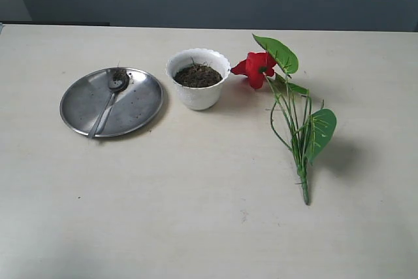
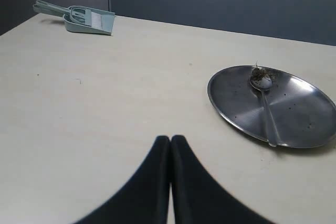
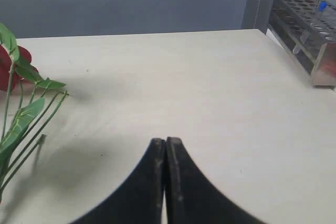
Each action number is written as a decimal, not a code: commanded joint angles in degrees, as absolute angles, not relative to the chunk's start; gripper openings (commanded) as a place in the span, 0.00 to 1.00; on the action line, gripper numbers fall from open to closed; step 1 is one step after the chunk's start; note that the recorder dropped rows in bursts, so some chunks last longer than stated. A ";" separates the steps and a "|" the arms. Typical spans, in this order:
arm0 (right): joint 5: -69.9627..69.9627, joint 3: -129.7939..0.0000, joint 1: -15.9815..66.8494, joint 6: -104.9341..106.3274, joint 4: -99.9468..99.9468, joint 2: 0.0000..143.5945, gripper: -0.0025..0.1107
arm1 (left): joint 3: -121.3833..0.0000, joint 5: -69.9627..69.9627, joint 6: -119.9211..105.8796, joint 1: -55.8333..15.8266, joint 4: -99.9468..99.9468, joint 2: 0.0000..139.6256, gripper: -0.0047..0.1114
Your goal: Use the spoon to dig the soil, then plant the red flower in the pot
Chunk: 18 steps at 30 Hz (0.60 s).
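A pale cream tabletop [image 1: 196,213] runs back to a dark grey wall; its far edge lies just behind the things on it. Nearer to you, a broad stretch of open surface spans the full width.

At far left sits a flat round steel plate [image 1: 140,106]. On it lies the slim silver teaspoon [image 1: 106,108], bowl toward the far side with a little earth in it, handle reaching the plate's near rim. Just right of the plate, apart from it, stands the small white pot with a scalloped rim [image 1: 199,96], holding dark brown crumbly soil [image 1: 197,76]. The red flower with green stems and leaves [image 1: 260,68] lies flat on the table to the right, its bloom just beside the pot and its stems running toward you.

A pale green dustpan [image 2: 89,19] rests by one table edge, well apart from the plate. A grey tube rack [image 3: 310,30] stands at another edge.

Your left gripper [image 2: 170,139] has its black fingers pressed together, holding nothing, over bare table near the plate. Your right gripper [image 3: 165,141] is likewise closed and empty, near the flower's leaves.
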<state>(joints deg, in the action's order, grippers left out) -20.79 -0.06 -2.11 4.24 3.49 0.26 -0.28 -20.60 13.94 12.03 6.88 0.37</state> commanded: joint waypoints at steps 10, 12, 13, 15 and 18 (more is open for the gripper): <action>-20.65 0.00 -1.98 4.31 3.45 0.00 0.02 | 0.00 -19.94 7.31 11.74 1.17 0.00 0.04; -20.65 0.00 -1.98 4.31 3.45 0.00 0.02 | 0.00 -19.60 3.91 11.74 -0.85 0.00 0.04; -20.65 0.00 -1.98 4.31 3.45 0.00 0.02 | 0.00 -19.55 3.39 11.74 -1.08 0.00 0.04; -20.65 0.00 -1.98 4.31 3.45 0.00 0.02 | 0.00 -19.46 2.28 11.74 -1.08 0.00 0.04; -20.65 0.00 -1.98 4.31 3.45 0.00 0.02 | 0.00 -19.28 0.80 11.74 -1.22 0.00 0.04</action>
<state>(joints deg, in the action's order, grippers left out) -20.79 -0.06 -2.11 4.24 3.49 0.26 -0.28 -20.47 2.35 12.03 0.00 0.37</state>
